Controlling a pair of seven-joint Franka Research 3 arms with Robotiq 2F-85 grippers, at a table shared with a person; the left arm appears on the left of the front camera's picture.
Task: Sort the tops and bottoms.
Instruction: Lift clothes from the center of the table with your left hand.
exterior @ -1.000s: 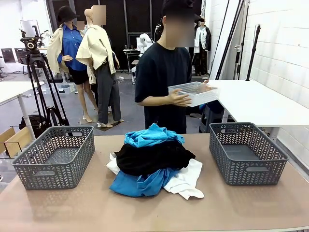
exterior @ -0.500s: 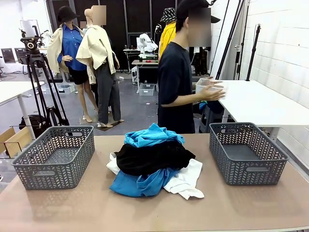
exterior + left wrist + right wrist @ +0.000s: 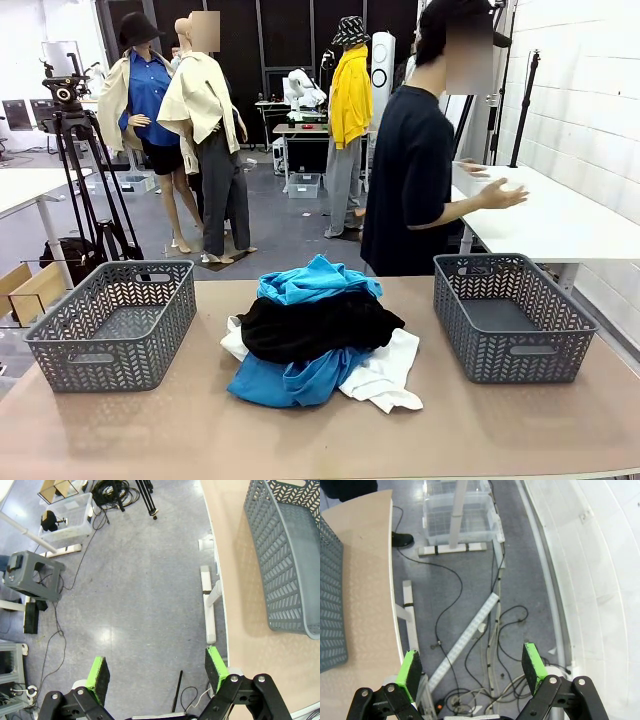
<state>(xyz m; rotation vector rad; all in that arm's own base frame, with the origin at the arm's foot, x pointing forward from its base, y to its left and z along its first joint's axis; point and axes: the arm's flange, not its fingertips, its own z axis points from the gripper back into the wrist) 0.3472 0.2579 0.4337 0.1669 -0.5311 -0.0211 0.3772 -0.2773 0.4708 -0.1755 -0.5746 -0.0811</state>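
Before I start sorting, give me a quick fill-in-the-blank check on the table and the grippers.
1. The tops and bottoms lie piled ____ the left basket and the right basket.
2. Both baskets hold ____ garments.
3. The bottoms, draped across the pile's middle, are ____ in colour.
4. The left gripper and right gripper both hang ____ above the floor.
Missing words: between; no; black; open.

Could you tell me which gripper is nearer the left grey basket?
Left. The left gripper hangs over the floor just off the table end holding the left grey basket; the right gripper hangs past the opposite end, beside the other basket.
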